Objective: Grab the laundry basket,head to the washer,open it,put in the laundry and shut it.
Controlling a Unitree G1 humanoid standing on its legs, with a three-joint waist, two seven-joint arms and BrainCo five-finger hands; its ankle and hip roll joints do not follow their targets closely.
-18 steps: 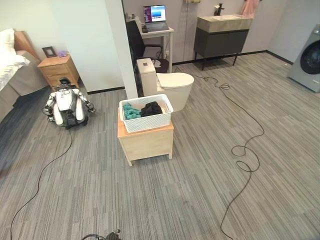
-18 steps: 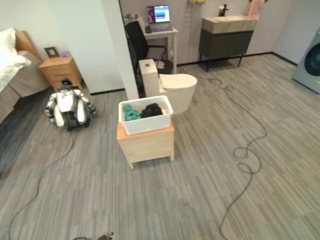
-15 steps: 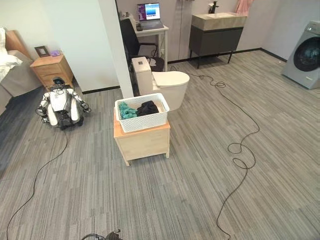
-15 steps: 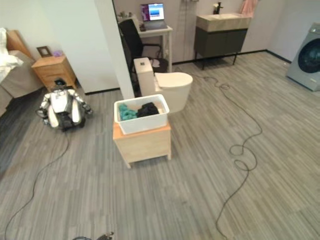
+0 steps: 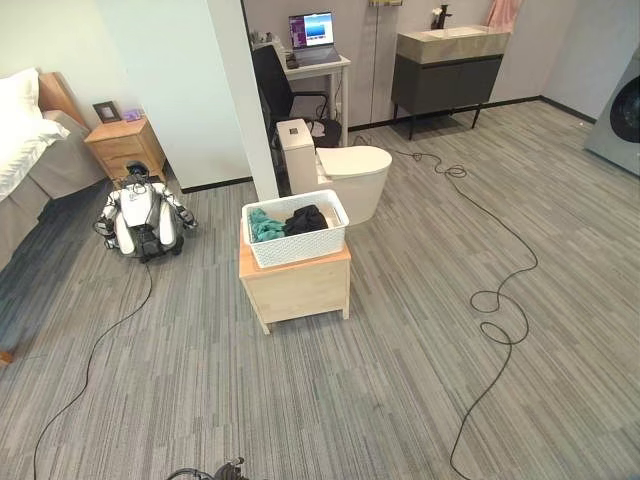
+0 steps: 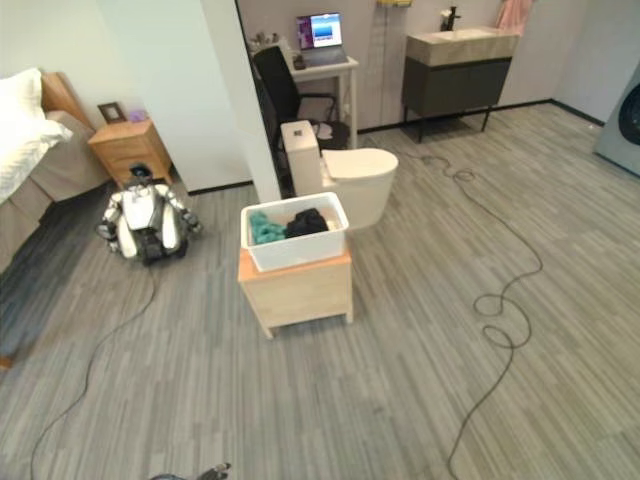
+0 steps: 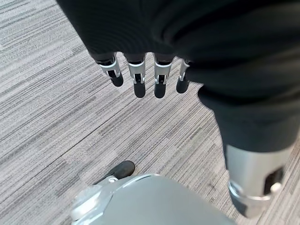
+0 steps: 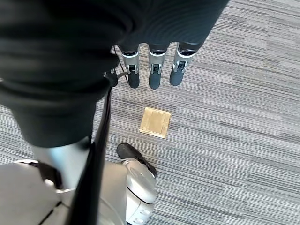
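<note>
Grey striped flooring point(image 5: 400, 400) is seen nearest, beneath both hands: the left hand point(image 7: 145, 75) and the right hand point(image 8: 152, 70) are held with fingers straight and relaxed, nothing grasped, and a small brass floor plate point(image 8: 155, 122) lies under the right one. Farther off, the white laundry basket point(image 5: 295, 227) is set on a low wooden cabinet point(image 5: 296, 285), well apart from either hand, with teal and black laundry point(image 5: 285, 220) heaped inside. The perforated plastic shell is judged light and fairly stiff — the soft load may shift — so a hold on the two opposite short rims is advised. Beyond it stand a toilet point(image 5: 345, 172) and a second robot point(image 5: 143, 218) seated on the floor; the washer point(image 5: 622, 112) is seen farthest — at the right edge.
</note>
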